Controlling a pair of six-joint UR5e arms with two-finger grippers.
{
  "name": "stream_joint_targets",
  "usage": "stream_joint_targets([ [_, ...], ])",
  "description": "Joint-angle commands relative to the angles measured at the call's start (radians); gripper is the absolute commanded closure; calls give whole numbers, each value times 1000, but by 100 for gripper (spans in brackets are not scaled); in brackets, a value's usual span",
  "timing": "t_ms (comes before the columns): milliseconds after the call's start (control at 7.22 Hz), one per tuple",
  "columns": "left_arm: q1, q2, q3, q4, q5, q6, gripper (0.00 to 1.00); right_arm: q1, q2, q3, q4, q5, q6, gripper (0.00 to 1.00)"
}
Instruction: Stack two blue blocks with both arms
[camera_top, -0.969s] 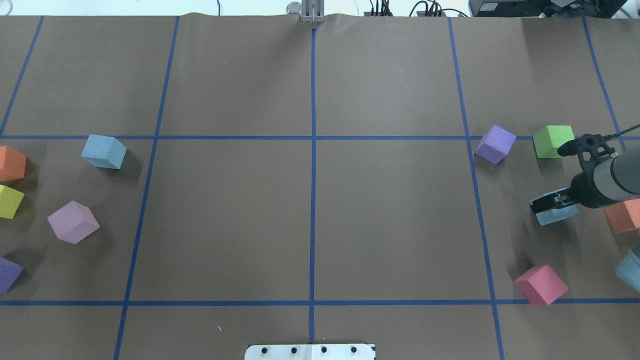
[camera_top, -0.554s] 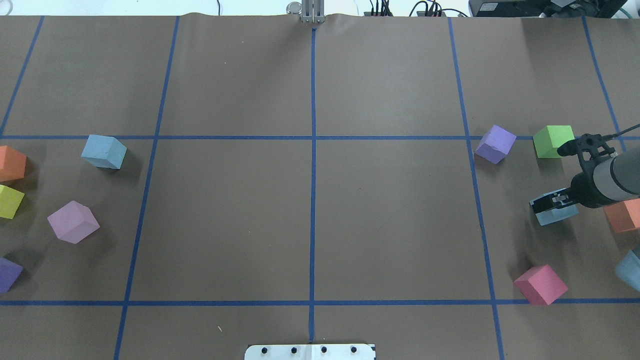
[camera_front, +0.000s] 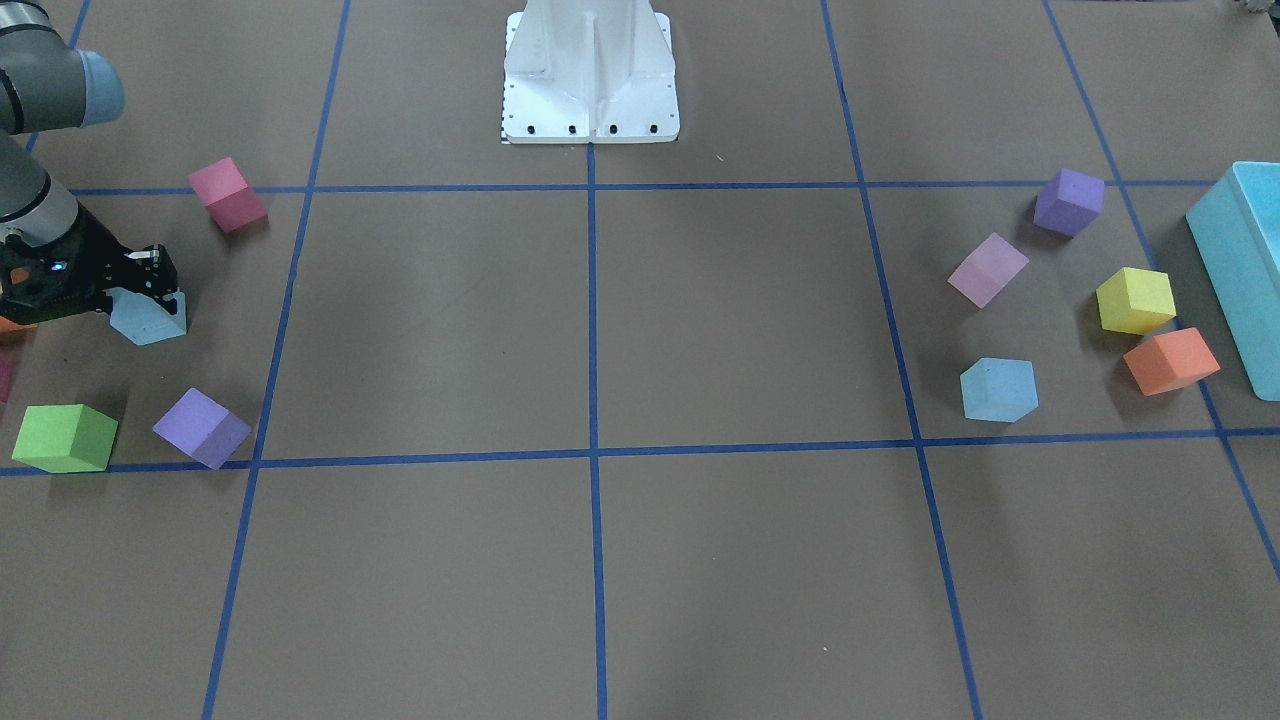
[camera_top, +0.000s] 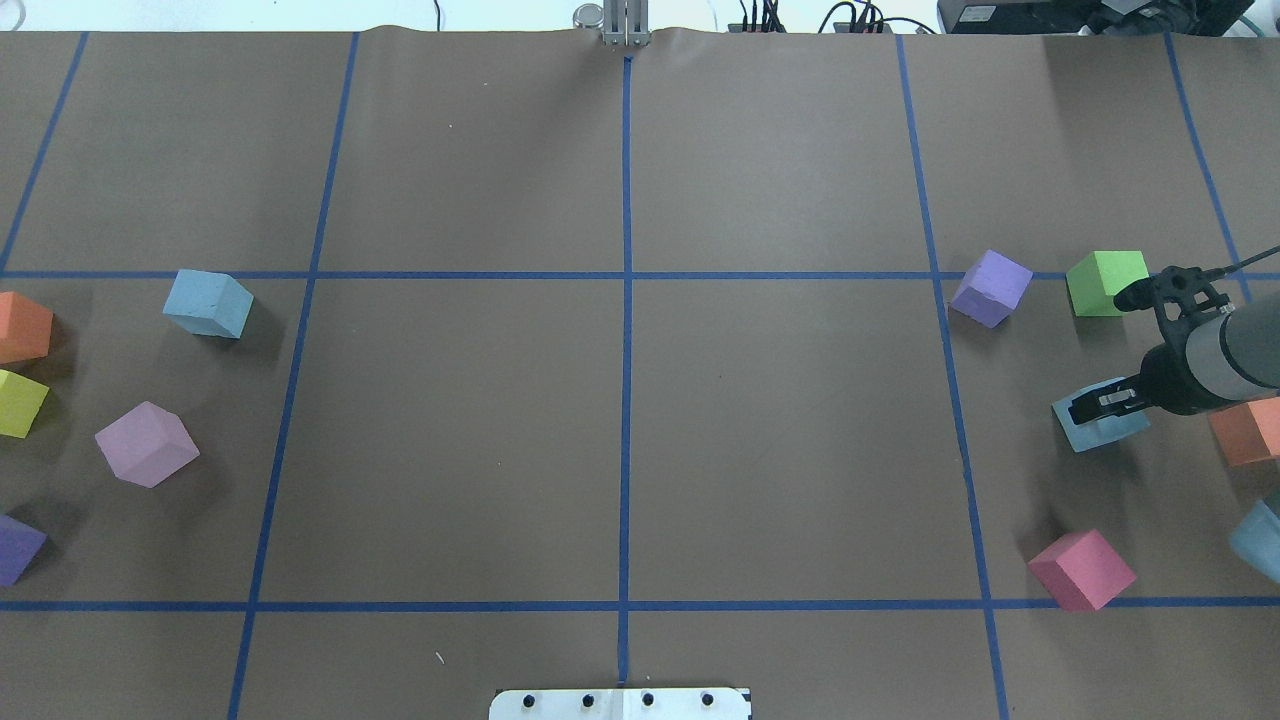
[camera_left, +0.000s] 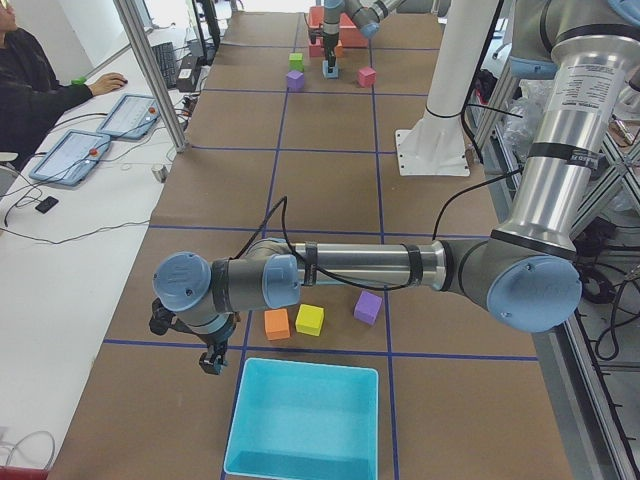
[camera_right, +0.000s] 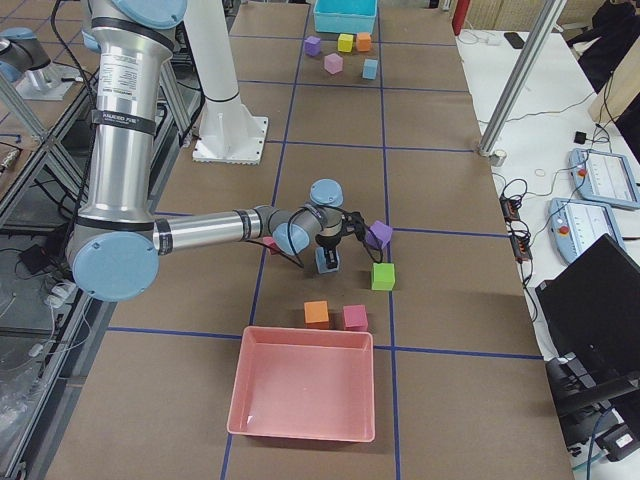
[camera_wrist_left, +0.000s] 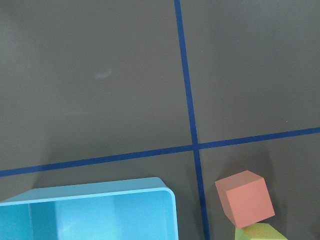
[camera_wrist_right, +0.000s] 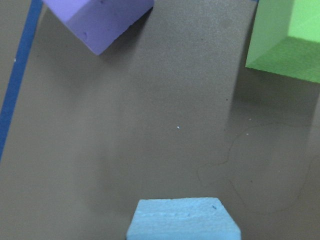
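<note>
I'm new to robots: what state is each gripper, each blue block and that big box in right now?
Right gripper: shut on the right block.
Right block: clamped in the right gripper; whether it is lifted is unclear.
Left block: resting on the table, untouched.
Left gripper: hovering beside the box; open or shut cannot be told.
Box: upright on the table.

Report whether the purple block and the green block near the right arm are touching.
Apart. The overhead view shows a strip of bare table between the purple block and the green block.
</note>
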Motion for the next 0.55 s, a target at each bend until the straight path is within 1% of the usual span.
stream_joint_targets([
  [0,0,0,1,0,1,0,2,0,50,5,-13,12,17,54],
  [415,0,0,1,0,1,0,2,-2,315,14,-292,16,88,53],
])
